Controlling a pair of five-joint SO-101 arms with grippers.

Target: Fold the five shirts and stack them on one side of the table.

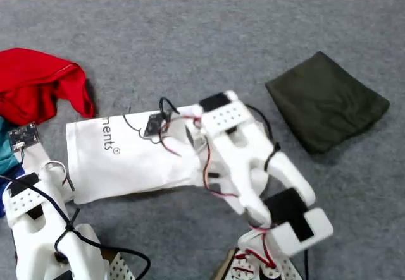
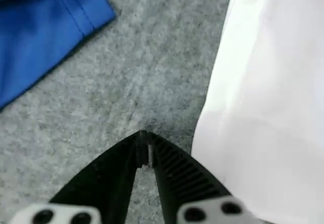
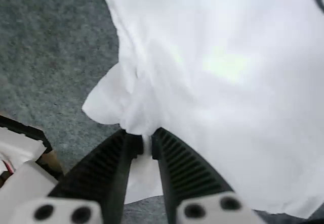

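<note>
Right hand [image 3: 144, 143] is pinching a bunched corner of the white shirt [image 3: 228, 67], its black ribbed fingers [image 3: 174, 158] pressed onto a small gather of cloth. Left hand [image 2: 143, 150] sits just beside the white shirt's far edge, pressed together on nothing, tips over the bare bench [image 2: 152, 57]. The grip looks thin, so I judge the soft, limp cotton could slip free if pulled, or only the top layer could lift and leave the fold crooked. With one end unheld, dragging may skew the whole shirt across the grey felt-like surface, which looks grippy. In the high view, left of the white shirt lie a crumpled red shirt [image 1: 31, 84] and a smooth blue shirt [image 2: 40, 27]; right of it rests a dark green shirt [image 1: 326, 103], already folded into a neat rectangle
</note>
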